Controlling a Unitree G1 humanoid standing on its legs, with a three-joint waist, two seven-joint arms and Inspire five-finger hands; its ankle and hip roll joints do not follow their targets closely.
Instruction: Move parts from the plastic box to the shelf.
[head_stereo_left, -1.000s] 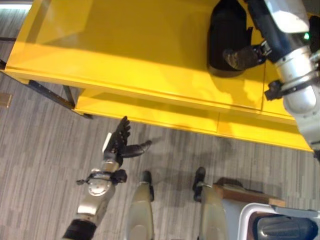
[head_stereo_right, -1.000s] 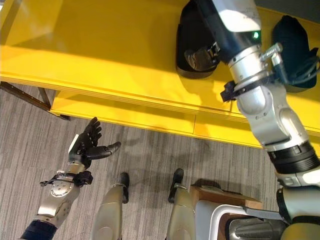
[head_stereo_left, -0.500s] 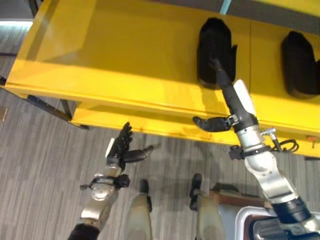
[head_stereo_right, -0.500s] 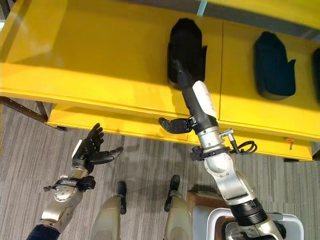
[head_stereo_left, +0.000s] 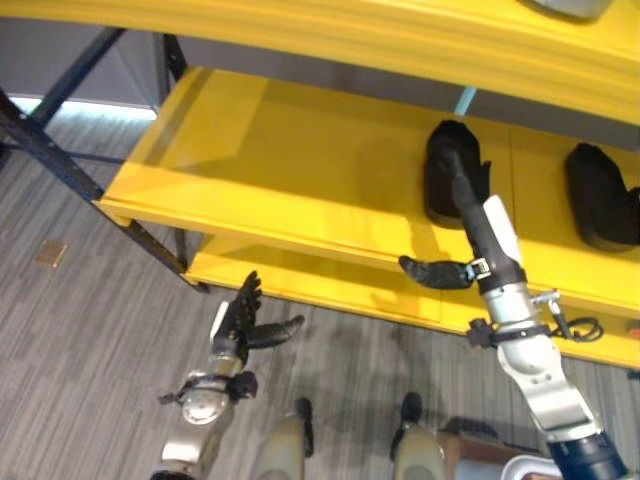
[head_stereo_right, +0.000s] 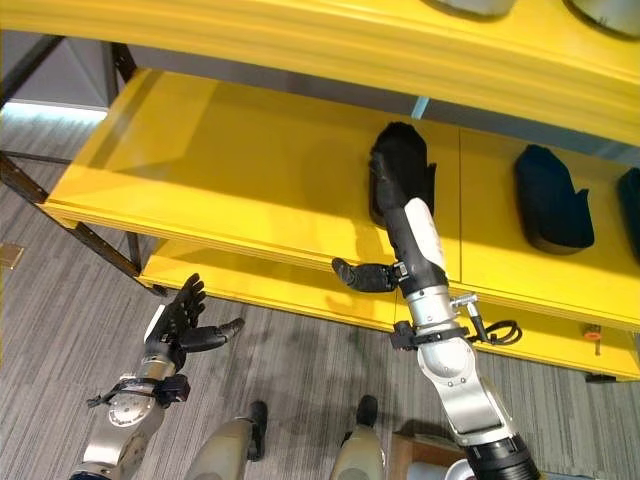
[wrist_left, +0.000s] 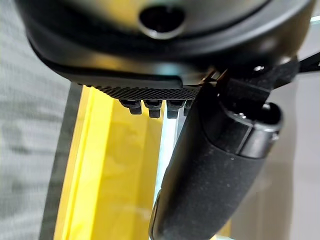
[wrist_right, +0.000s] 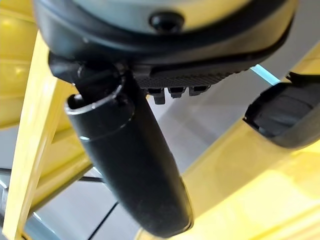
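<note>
The black part (head_stereo_right: 400, 180) is lying flat on the middle board of the yellow shelf (head_stereo_right: 230, 170), well back from the board's front edge, so it is sitting where it cannot slide off. My right hand (head_stereo_right: 385, 272) is reaching out over that front edge with its fingers stretched straight toward the part and its thumb sticking out sideways below the board; it is open and gripping nothing, and from the head views I cannot tell whether the fingertips are touching the part or hovering just short of it. I judge this to be the letting-go end of a placement, with the hand flat so it can clear the part without dragging it. Further along the same board, away from my left side, a second dark part (head_stereo_right: 548, 205) is lying, spaced apart from the first, which suggests I am filling the shelf in a row. My left hand (head_stereo_right: 178, 322) is hanging low in front of the shelf, over the grey floor (head_stereo_right: 60, 330), fingers spread and relaxed, holding nothing and keeping out of the way.
</note>
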